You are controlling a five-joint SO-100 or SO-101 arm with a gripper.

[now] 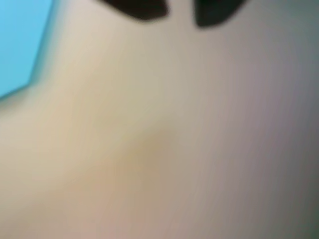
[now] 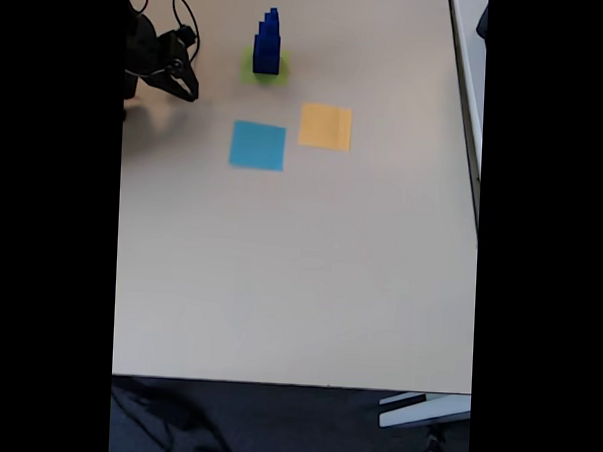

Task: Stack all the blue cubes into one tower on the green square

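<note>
In the fixed view the blue cubes stand stacked as one stepped tower (image 2: 268, 39), widest at the bottom, on the green square (image 2: 278, 73) near the table's far edge. My gripper (image 2: 187, 87) is left of the tower, apart from it, low over the table. The blurred wrist view shows my two dark fingertips (image 1: 144, 9) at the top edge with a gap between them; the gripper (image 1: 180, 12) is open and holds nothing. Bare beige table lies below it.
A flat light-blue square (image 2: 257, 145) (image 1: 20, 40) and an orange-yellow square (image 2: 325, 126) lie in front of the tower. Cables loop behind the arm (image 2: 144, 49) at the far left. The table's right edge (image 2: 475, 194) borders a pale strip.
</note>
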